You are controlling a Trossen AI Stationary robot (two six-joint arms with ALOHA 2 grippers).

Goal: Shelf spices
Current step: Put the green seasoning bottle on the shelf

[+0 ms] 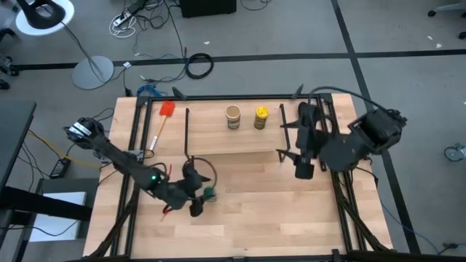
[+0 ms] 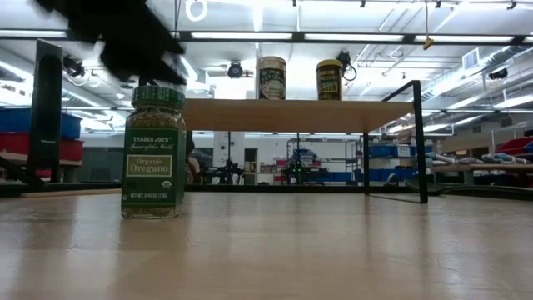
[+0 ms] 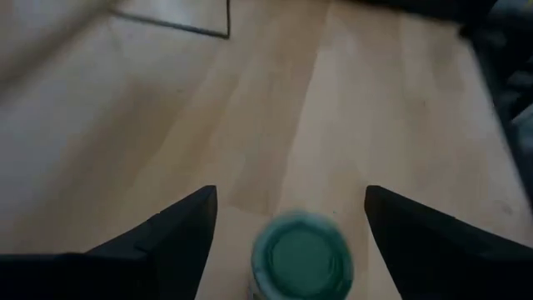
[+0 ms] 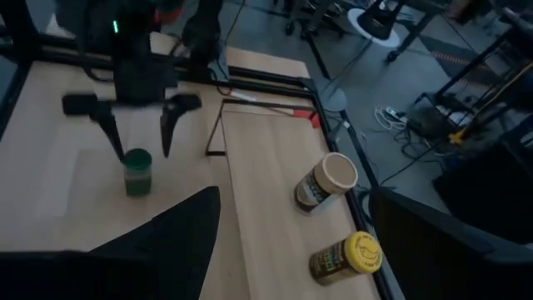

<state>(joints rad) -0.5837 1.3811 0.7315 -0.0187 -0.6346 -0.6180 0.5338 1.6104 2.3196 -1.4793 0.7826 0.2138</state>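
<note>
The green-lidded oregano jar (image 2: 154,154) stands upright on its base on the tabletop, seen also from above (image 1: 210,193) (image 3: 301,257) (image 4: 137,172). My left gripper (image 4: 140,148) hangs open just above it, fingers slanting well forward, one on either side of the lid, touching nothing that I can see. The tan-lidded jar (image 1: 232,116) (image 4: 325,182) and the yellow-lidded jar (image 1: 261,116) (image 4: 346,257) stand on the shelf (image 1: 211,131) (image 2: 291,115). My right gripper (image 1: 302,166) waits open at the shelf's right end, holding nothing.
A red-headed spatula (image 1: 166,113) lies on the table just left of the shelf. The shelf's black wire legs (image 2: 416,142) stand on the table's far part. Bare tabletop (image 1: 277,211) lies in front of the shelf, to the right of the green jar.
</note>
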